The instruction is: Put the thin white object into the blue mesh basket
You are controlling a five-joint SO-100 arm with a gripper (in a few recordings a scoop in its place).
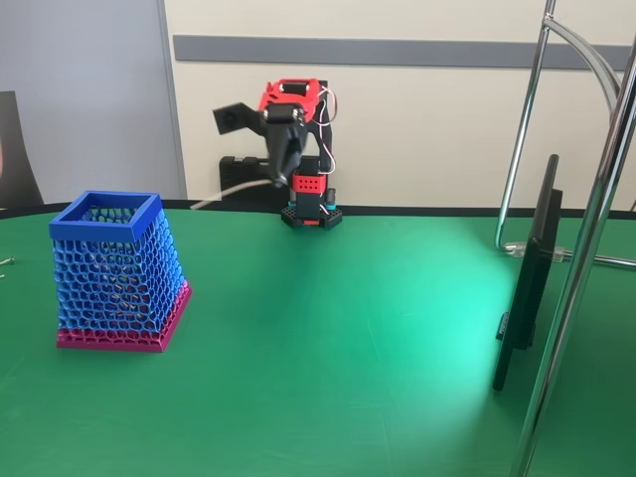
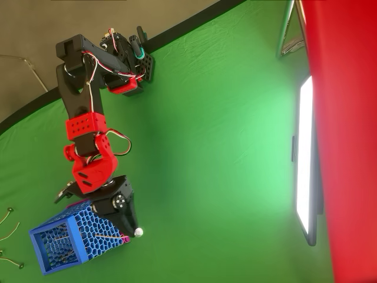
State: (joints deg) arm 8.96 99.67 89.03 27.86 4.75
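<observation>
Hidden/unclear:
- Grip: jaws hang below the arm (image 1: pixel 293 119) at the table's (image 1: pixel 348 348) far side. They're pinching the stick (image 1: pixel 231 191) at its right end, fixed view. The contact itself is dark and hard to read.
- Ball end: overhead view shows the stick's (image 2: pixel 138 233) small white ball right at the jaw tips. In the fixed view the ball can't be made out.
- Shaft: overhead, it's only a faint line running left from the jaws across the basket's (image 2: pixel 100 227) mesh. Touching or above it: can't tell from that view.
- Height: fixed view puts stick and jaws in the air, with the basket (image 1: pixel 104 214) lower left of the jaws and nearer the camera, apart from them.
- Right of jaws, overhead: a blurred red mass (image 2: pixel 353 118), cut off by the frame.

Edges/room:
- Left of jaws: basket upright, mouth open, near the table's left side.
- Right of jaws: wide bare green cloth, then a thin dark panel (image 1: pixel 527 268) standing on edge and chrome tubes (image 1: pixel 596 199).
- Behind jaws: table's back edge, then wall.

Counts:
- Stick: 1 held, more in the basket.
- Basket: 1, blue w/ pink base band.
- Arm: 1.
- Other loose sticks (image 2: pixel 7 217): a few at the overhead view's left edge, too small to count.
</observation>
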